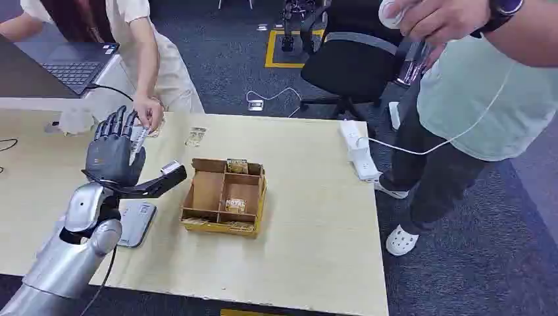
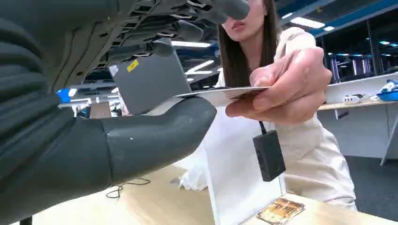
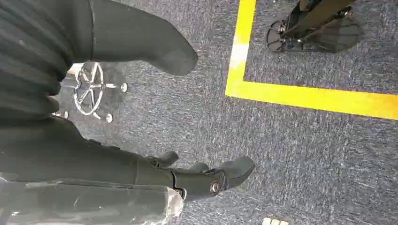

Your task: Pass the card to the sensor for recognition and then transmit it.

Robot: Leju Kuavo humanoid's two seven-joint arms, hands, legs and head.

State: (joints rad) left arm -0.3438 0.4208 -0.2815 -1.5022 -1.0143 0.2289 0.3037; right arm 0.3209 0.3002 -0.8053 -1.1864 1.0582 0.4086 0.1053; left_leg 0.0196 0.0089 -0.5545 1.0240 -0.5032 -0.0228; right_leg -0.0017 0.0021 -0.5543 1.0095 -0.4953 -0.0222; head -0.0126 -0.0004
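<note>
My left hand (image 1: 113, 155) is raised above the table's left part and is open, with a white card (image 1: 138, 140) between thumb (image 2: 155, 133) and fingers. A person's hand (image 1: 149, 112) at the far edge pinches the same card's (image 2: 220, 95) other end, seen close in the left wrist view (image 2: 286, 89). The grey flat sensor (image 1: 136, 222) lies on the table below my forearm. My right hand (image 3: 155, 171) hangs over the carpet floor with its fingers apart and nothing in it.
A cardboard box (image 1: 209, 191) with compartments and several cards stands mid-table. Loose cards (image 1: 195, 136) lie behind it. A white power strip (image 1: 358, 155) sits at the table's right edge, a laptop (image 1: 76, 66) far left. A second person (image 1: 474, 99) stands at right near an office chair (image 1: 355, 62).
</note>
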